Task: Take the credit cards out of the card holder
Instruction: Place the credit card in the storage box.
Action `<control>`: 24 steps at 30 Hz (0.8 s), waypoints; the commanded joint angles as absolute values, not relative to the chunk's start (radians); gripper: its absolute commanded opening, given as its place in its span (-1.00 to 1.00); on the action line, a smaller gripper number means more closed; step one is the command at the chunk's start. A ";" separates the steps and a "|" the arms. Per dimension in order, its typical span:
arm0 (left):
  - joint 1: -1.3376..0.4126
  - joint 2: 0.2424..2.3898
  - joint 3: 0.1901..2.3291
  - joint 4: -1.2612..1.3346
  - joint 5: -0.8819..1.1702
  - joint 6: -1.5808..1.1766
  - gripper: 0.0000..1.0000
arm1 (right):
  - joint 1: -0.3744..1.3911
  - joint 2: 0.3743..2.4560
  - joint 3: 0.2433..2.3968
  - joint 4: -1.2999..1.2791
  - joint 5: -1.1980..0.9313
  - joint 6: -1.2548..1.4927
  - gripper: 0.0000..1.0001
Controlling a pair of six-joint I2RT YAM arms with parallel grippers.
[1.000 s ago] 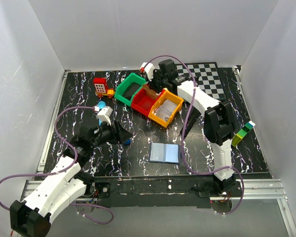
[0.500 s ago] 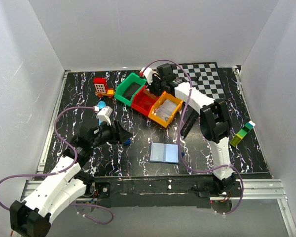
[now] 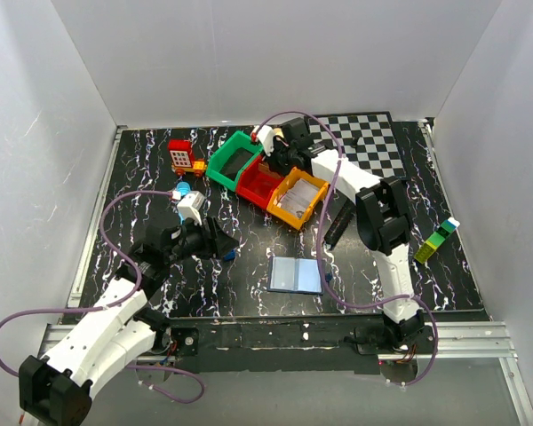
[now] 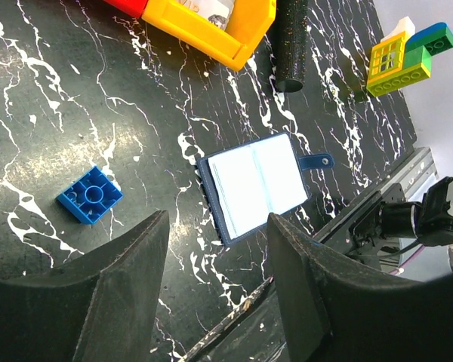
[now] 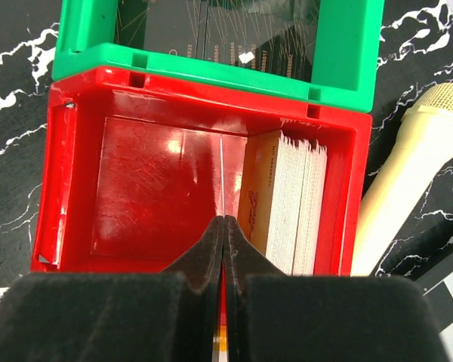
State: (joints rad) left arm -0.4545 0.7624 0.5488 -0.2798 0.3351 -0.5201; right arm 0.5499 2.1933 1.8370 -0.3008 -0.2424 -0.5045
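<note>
The card holder (image 3: pixel 296 274) lies open and flat near the table's front edge, dark blue outside with pale panels (image 4: pixel 258 186). My left gripper (image 3: pixel 224 241) hovers to its left, open with nothing between its fingers (image 4: pixel 219 219). My right gripper (image 3: pixel 268 165) hangs over the red bin (image 3: pixel 259 182) and is shut (image 5: pixel 223 220) on a thin credit card (image 5: pixel 223 173), seen edge-on and pointing down into the bin (image 5: pixel 204 83). A stack of cards (image 5: pixel 287 204) stands on edge at that bin's right side.
A green bin (image 3: pixel 233 160) and an orange bin (image 3: pixel 298 197) flank the red one. A blue brick (image 4: pixel 90 194) lies by the left gripper. A black cylinder (image 3: pixel 336 228), a green-yellow brick stack (image 3: pixel 437 240), a red toy (image 3: pixel 181 155) and a checkerboard (image 3: pixel 364 138) stand around.
My right arm has moved down over the red bin, its jaws staying shut. The left arm has not moved.
</note>
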 commanded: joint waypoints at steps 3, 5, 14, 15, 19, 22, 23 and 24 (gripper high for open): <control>-0.451 0.770 0.565 -0.281 0.324 -0.497 0.08 | 0.541 2.232 1.891 -0.324 -0.230 -0.499 -0.97; -0.451 0.773 0.564 -0.278 0.324 -0.497 0.08 | 0.543 2.238 1.896 -0.325 -0.226 -0.499 -0.97; -0.451 0.799 0.569 -0.275 0.328 -0.492 0.08 | 0.540 2.261 1.911 -0.328 -0.198 -0.492 -0.97; -0.451 0.801 0.571 -0.273 0.328 -0.492 0.08 | 0.540 2.261 1.913 -0.328 -0.198 -0.492 -0.97; -0.451 0.802 0.571 -0.272 0.328 -0.492 0.08 | 0.537 2.270 1.917 -0.334 -0.193 -0.491 -0.97; -0.451 0.802 0.569 -0.272 0.328 -0.491 0.08 | 0.538 2.275 1.925 -0.336 -0.187 -0.491 -0.97; -0.451 0.804 0.569 -0.273 0.328 -0.491 0.08 | 0.538 2.278 1.927 -0.337 -0.186 -0.491 -0.97; -0.451 0.804 0.569 -0.272 0.328 -0.491 0.08 | 0.538 2.278 1.927 -0.339 -0.184 -0.491 -0.97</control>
State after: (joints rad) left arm -0.4545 0.8074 0.5491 -0.2798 0.3321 -0.5056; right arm 0.5453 2.2650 1.8847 -0.3138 -0.2043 -0.4999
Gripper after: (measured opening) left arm 0.538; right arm 0.022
